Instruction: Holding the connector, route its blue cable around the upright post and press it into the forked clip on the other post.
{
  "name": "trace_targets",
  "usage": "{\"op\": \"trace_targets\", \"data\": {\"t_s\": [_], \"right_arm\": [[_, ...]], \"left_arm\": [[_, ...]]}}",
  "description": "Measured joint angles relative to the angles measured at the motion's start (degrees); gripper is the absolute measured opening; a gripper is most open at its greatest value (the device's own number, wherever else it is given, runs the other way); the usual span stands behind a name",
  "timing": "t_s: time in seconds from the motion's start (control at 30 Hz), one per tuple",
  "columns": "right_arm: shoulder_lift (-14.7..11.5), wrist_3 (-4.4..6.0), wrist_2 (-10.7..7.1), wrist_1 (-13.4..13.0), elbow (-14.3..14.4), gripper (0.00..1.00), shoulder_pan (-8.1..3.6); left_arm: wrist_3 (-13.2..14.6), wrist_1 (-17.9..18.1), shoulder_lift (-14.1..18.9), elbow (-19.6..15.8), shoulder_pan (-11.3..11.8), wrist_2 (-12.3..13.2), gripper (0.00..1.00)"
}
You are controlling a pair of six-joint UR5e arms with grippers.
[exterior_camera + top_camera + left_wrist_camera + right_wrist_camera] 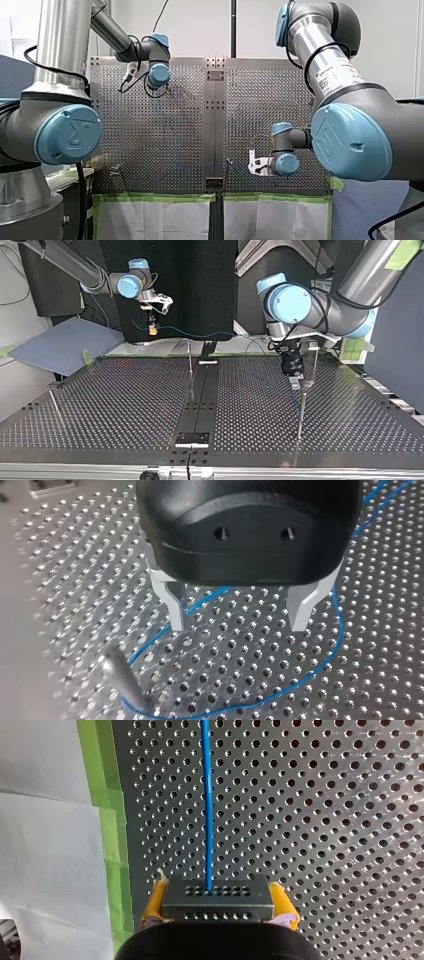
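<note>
Our right gripper [219,906] clamps the connector [218,895], with the blue cable [206,800] running straight ahead. Our left gripper [239,612] gapes empty above the cable. We should hold steady tension while rounding the post [121,679].

Perforated table [125,400], two dark panels joined by a solid centre strip [201,395], green tape [155,198] along its edge at the front view's bottom; carries a thin upright post [190,371] beside the strip, a second post [301,412] at the top view's right, and a blue cable [341,630] lying looped on the holes
</note>
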Motion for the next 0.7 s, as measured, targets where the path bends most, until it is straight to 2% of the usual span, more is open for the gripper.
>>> {"op": "trace_targets", "data": {"t_s": [0.43, 0.7], "right_arm": [[0.00, 0.00, 0.00, -0.25, 0.01, 0.00, 0.00], [0.00, 0.00, -0.02, -0.38, 0.00, 0.00, 0.00]], "left_arm": [[6.23, -1.04, -3.25, 0.02, -1.35, 1.99, 1.00], [10.26, -0.72, -3.59, 0.72, -0.79, 0.46, 1.00]]}}
